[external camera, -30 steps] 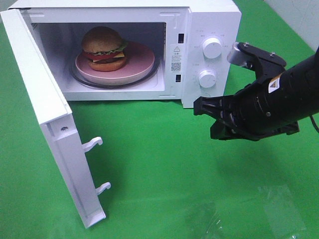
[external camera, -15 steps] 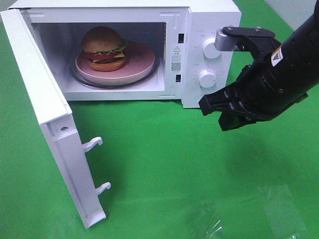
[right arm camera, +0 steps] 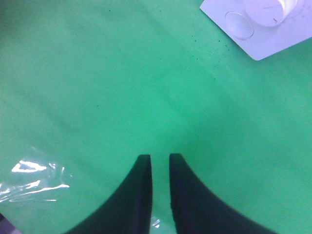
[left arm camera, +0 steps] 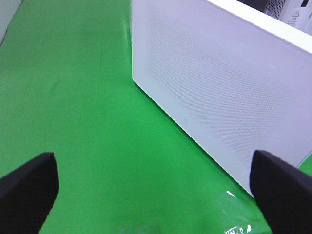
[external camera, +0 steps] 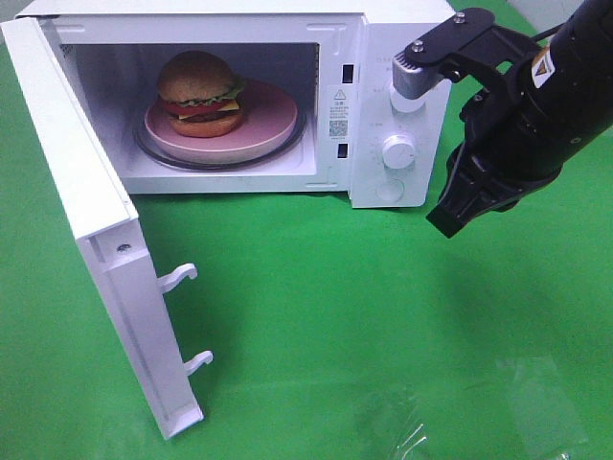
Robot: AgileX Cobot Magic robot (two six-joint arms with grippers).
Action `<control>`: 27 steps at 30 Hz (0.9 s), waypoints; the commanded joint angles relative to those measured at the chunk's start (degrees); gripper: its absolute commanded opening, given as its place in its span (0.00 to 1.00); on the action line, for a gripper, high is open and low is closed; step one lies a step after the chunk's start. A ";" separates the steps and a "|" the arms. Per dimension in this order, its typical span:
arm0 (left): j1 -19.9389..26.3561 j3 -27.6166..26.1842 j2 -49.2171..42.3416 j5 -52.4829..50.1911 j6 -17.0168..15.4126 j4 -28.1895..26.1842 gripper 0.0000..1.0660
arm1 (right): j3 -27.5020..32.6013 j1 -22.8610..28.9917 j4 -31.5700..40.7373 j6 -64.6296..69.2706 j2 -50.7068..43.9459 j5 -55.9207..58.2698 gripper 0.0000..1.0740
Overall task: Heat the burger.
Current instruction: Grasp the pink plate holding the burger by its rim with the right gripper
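Exterior high view: the burger (external camera: pixel 199 93) sat on a pink plate (external camera: pixel 273 120) on the glass turntable inside the white microwave (external camera: pixel 402 29), whose door (external camera: pixel 91 211) stood wide open, so heating had evidently not begun. The right gripper (external camera: pixel 450 218) hung empty beside the control panel, near the lower dial (external camera: pixel 397 151), plausibly clear of the door's closing path. Left wrist view: only here did the left gripper (left arm camera: pixel 156 187) appear, fingers spread fully apart with nothing between them, facing the door's perforated outer face, a position suited to pushing it shut. Right wrist view: the right fingertips (right arm camera: pixel 145 168) stood nearly together, a narrow slit between them, holding nothing above the green cloth (right arm camera: pixel 97 73); a panel corner and crumpled plastic film (right arm camera: pixel 34 178) showed.
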 commanded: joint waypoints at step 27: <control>0.11 0.17 -0.40 -0.46 -0.11 0.17 0.94 | -0.29 -0.17 -3.04 -46.07 1.03 -7.56 0.48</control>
